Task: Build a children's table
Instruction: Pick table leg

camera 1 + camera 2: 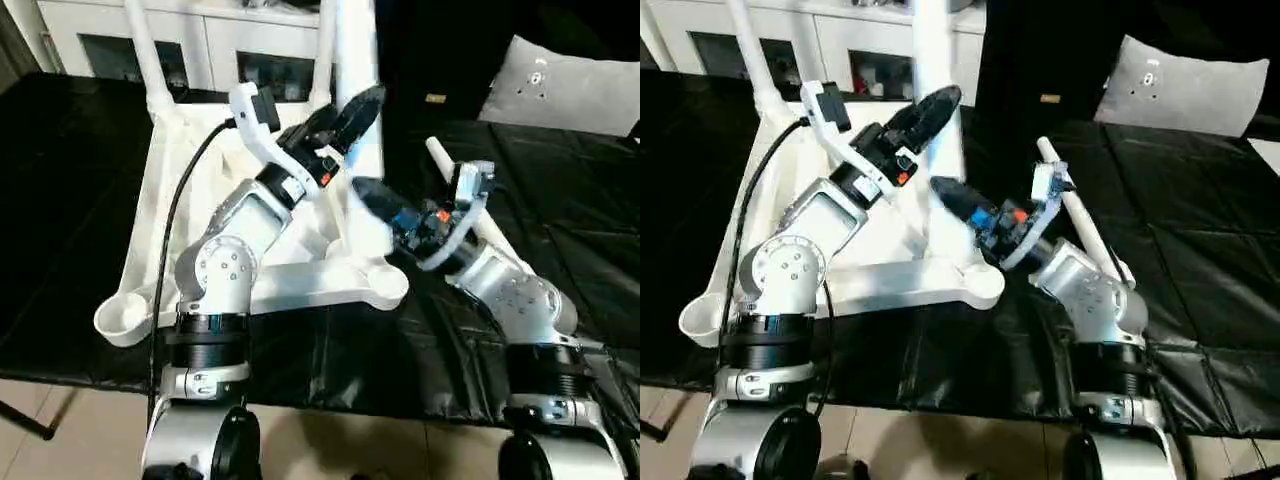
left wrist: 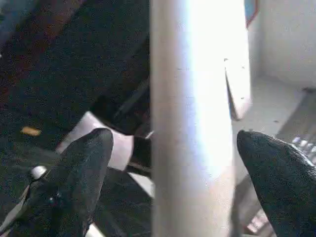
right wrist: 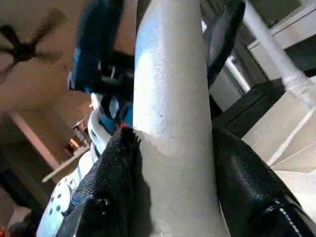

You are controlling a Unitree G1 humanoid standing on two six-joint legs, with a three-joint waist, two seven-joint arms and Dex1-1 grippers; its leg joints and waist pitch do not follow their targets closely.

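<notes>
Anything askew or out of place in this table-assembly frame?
One leg lies loose on the black mat to the right of the upside-down tabletop, and both near corner sockets are empty. The right gripper clamps a tilted leg; the open left gripper straddles it.

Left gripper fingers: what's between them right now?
A white table leg stands between the left gripper's two black fingers, with gaps on both sides, as the left wrist view shows.
</notes>
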